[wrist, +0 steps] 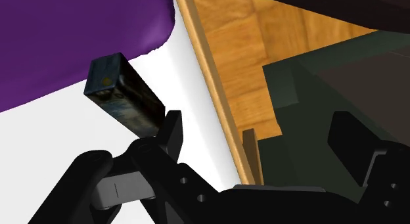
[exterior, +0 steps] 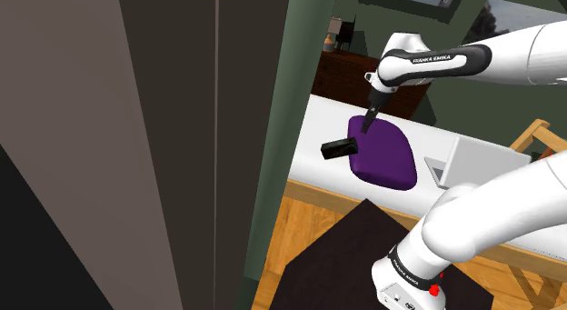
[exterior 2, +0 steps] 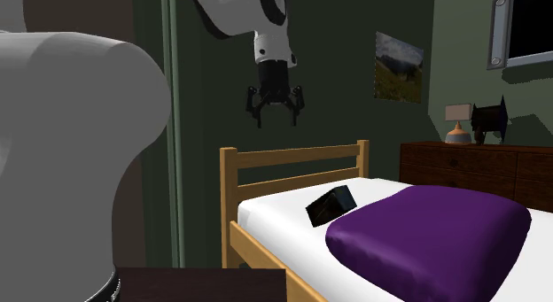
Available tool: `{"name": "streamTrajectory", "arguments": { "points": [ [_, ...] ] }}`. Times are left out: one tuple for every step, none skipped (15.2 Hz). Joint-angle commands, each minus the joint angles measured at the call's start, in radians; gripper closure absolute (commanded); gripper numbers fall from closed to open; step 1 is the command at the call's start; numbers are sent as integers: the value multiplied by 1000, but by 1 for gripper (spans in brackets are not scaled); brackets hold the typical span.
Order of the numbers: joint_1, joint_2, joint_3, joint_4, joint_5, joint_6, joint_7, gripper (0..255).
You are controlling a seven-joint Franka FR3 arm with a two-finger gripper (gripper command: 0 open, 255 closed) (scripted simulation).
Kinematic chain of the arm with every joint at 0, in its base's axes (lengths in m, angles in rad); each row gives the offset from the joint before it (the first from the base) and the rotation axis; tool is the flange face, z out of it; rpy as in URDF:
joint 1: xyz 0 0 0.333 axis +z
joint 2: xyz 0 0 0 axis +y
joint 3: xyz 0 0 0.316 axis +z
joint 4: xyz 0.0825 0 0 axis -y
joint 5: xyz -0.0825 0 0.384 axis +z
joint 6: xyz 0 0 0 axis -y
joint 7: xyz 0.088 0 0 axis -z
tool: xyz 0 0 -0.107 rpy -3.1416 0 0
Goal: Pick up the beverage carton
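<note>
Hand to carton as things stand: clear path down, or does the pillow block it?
Probably yes. The open hand hangs above the carton, nothing between them. The carton lies on the bed beside the pillow, so that side may be tight.

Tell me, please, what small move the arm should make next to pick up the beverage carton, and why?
Probably lower the open gripper toward the dark carton, centring over it. The carton lies on the white bed beside the purple pillow, and the gripper hangs well above it, fingers apart, holding nothing.
</note>
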Motion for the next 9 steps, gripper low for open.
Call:
{"name": "streamTrajectory", "arguments": {
  "points": [
    [4,74,-45,29,12,47,-67,0],
    [7,111,-65,43,22,70,-99,0],
    [10,149,-85,58,35,92,-133,0],
    [12,189,-104,75,50,113,-168,0],
    [14,230,-121,93,69,133,-204,0],
    [15,272,-138,112,92,152,-242,0],
    [15,316,-152,133,117,170,-281,0],
    [12,360,-164,155,145,186,-321,0],
    [8,406,-172,179,175,201,-362,0]
  ]
}}
